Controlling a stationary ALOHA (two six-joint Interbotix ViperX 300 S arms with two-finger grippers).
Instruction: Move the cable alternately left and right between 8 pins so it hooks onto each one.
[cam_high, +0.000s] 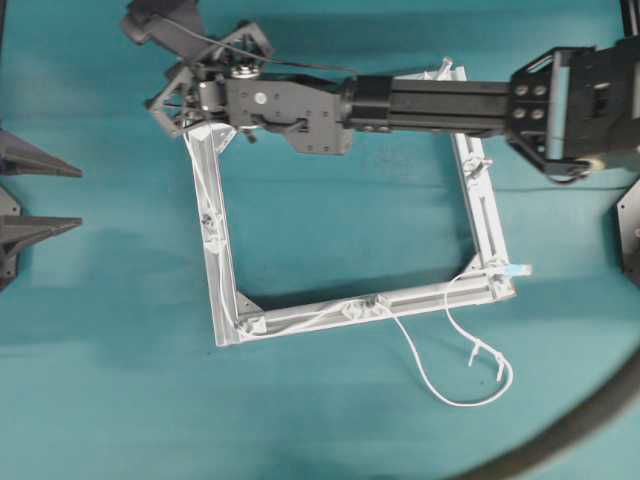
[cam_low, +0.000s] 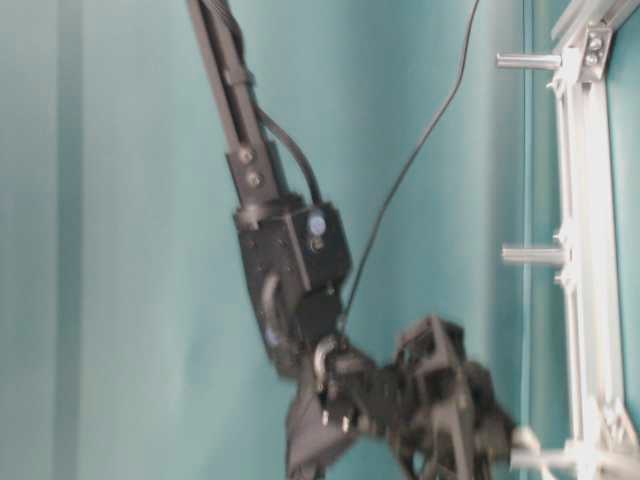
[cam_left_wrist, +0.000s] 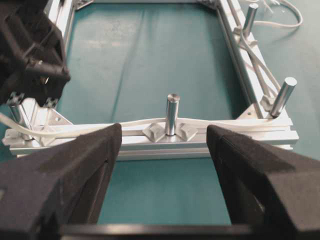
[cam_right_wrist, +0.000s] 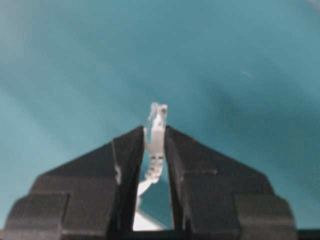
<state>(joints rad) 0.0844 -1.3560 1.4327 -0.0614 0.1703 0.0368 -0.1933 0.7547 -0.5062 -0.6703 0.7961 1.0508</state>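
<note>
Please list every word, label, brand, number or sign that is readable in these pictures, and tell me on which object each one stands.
No readable text in any view.
Right arm: no legible marking on its black housing.
Frame: bare metal, no print visible.
Small blue tab at the frame's corner: too small to tell if it carries any print.
Plug in the right pincer: clear plastic, no lettering visible.

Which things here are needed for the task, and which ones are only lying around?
Needed: cable, pins, frame, right gripper shut on the cable's plug.
Only around: dark hose, left gripper, open and idle.
</note>
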